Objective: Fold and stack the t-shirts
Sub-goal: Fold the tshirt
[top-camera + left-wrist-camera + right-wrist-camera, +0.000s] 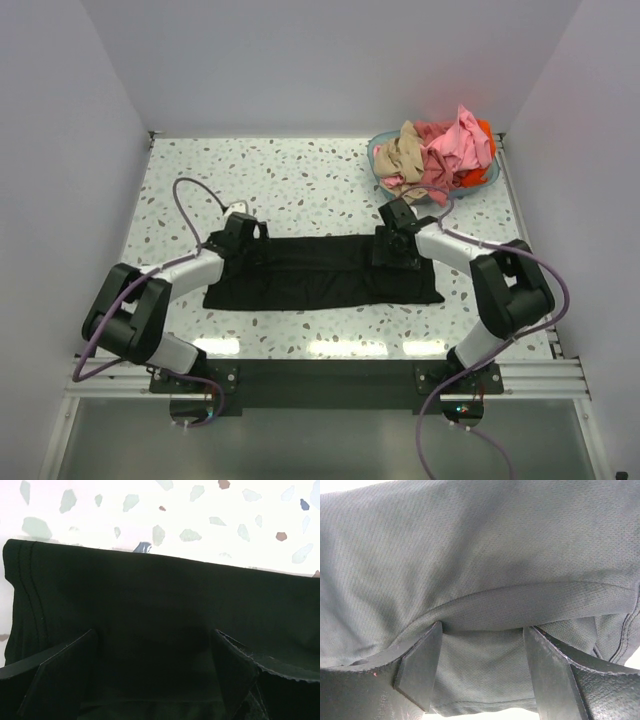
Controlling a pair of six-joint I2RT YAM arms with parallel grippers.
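Observation:
A large black t-shirt (320, 275) lies on the speckled table, folded into a long flat strip. My left gripper (243, 245) stands over the strip's left part near its far edge. In the left wrist view it (155, 645) is open wide above the black cloth (165, 595), with nothing pinched. My right gripper (392, 245) is over the strip's right part. In the right wrist view it (482, 635) is open, its fingertips (422, 655) at a raised fold of the cloth (470, 545). A pink t-shirt (455, 145), a tan one (402, 155) and an orange-red one (486, 130) are piled in a basket.
The teal round basket (373, 152) stands at the back right corner of the table. White walls close the table in on the left, back and right. The arm bases sit on a rail at the near edge (320, 375).

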